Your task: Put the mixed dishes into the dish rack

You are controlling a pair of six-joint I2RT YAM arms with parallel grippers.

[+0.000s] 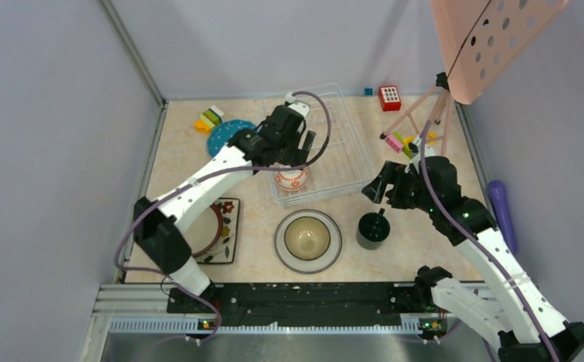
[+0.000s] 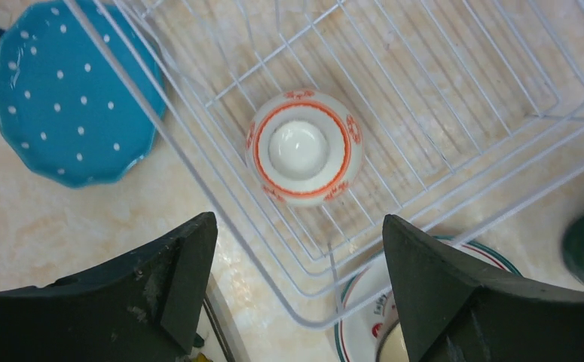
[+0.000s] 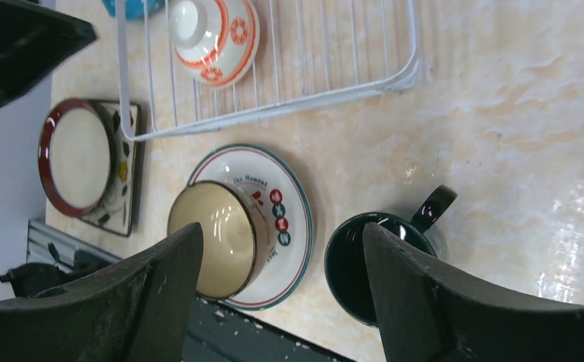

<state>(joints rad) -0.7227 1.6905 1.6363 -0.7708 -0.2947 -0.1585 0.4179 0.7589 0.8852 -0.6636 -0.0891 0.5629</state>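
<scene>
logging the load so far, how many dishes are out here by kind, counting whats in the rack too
plates: 4, blue white-dotted round plate, square leaf-patterned plate, red-rimmed round plate, grey-rimmed round plate with red characters
bowls: 2, brown bowl, orange-white bowl
mugs: 1, dark green mug
total: 7

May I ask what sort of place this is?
Probably a lab test cell, not a kitchen: plain grey walls box in the table, two bolted arms, pink perforated board on a tripod.
</scene>
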